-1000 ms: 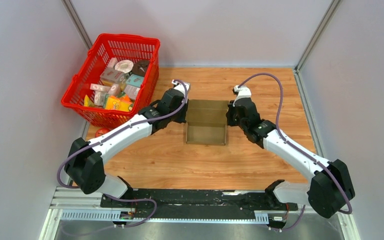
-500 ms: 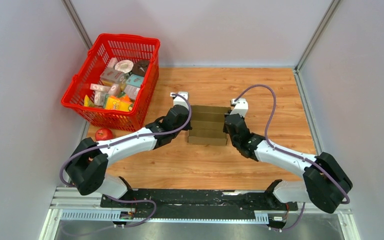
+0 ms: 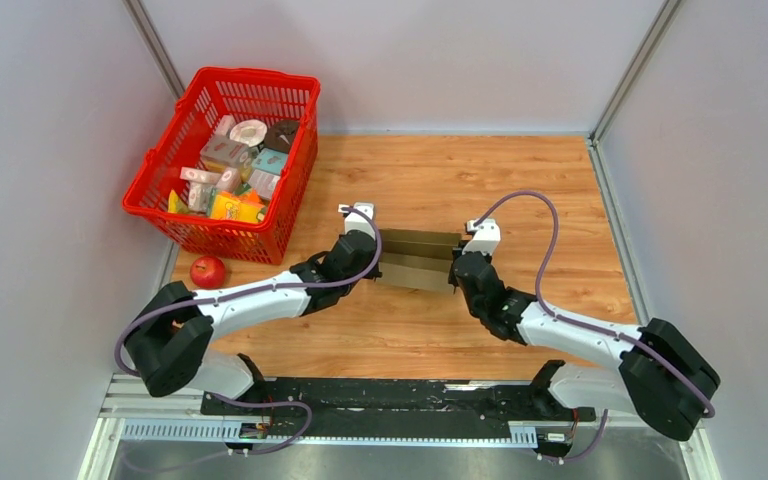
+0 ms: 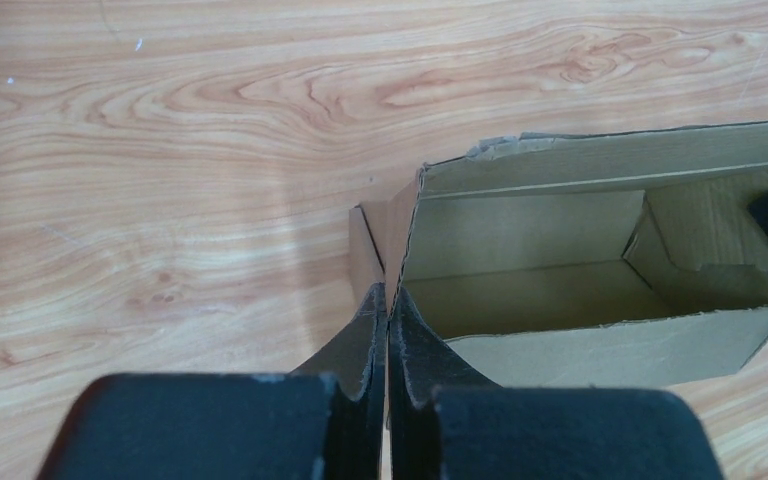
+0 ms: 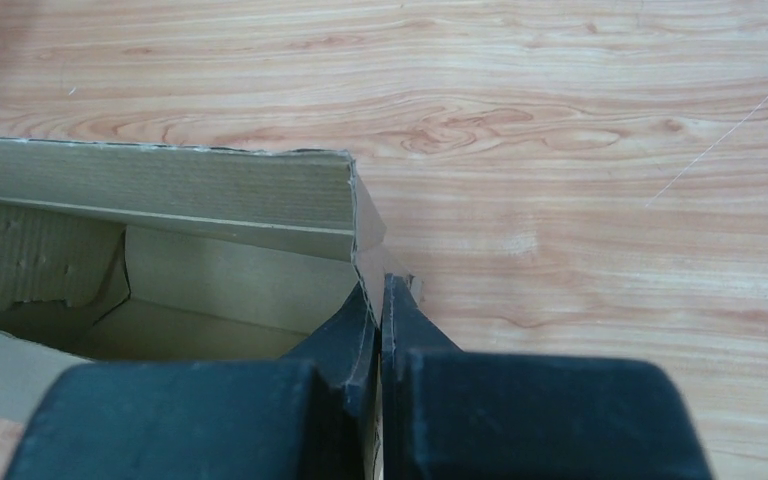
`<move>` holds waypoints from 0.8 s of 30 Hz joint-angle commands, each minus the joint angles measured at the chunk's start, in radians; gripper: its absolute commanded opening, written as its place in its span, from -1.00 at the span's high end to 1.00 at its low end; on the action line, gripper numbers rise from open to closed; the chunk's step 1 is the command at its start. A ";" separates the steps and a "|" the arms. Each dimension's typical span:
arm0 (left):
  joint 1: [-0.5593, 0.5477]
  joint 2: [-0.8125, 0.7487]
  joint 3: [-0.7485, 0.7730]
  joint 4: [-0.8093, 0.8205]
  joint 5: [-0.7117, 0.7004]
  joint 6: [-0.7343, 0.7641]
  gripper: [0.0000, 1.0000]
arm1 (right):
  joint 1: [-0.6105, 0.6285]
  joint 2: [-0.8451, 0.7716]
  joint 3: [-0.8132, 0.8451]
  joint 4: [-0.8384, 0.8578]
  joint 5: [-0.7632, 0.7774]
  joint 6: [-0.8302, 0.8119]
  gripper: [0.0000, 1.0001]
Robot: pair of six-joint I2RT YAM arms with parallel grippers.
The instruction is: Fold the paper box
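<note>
Now, mid-frame, my left gripper (image 4: 387,310) and right gripper (image 5: 381,305) clamp opposite ends of the plain brown corrugated cardboard box (image 3: 415,262).

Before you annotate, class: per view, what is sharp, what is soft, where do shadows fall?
Top external: even light, all sharp, faint shadows on the table. Left wrist: paper box crisp, jaws blurred, soft shadow to its left. Right wrist: wood grain crisp, jaws soft.
</note>
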 commanded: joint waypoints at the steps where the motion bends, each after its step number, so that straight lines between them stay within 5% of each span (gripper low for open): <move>1: -0.022 -0.068 -0.043 0.016 -0.008 0.007 1.00 | 0.036 -0.059 -0.014 -0.066 0.032 0.077 0.94; 7: -0.037 -0.082 -0.074 0.001 -0.029 0.024 1.00 | 0.042 -0.160 0.102 -0.440 0.002 0.144 0.50; 12: -0.042 -0.085 -0.078 -0.005 -0.035 0.024 1.00 | 0.024 -0.269 0.150 -0.656 -0.067 0.180 -0.52; 19: -0.048 -0.086 -0.074 -0.017 -0.040 0.024 1.00 | 0.019 -0.364 0.144 -0.644 -0.507 0.050 -0.83; 24: -0.050 -0.089 -0.075 -0.019 -0.045 0.027 1.00 | -0.029 -0.358 0.207 -0.687 -0.357 0.164 -0.99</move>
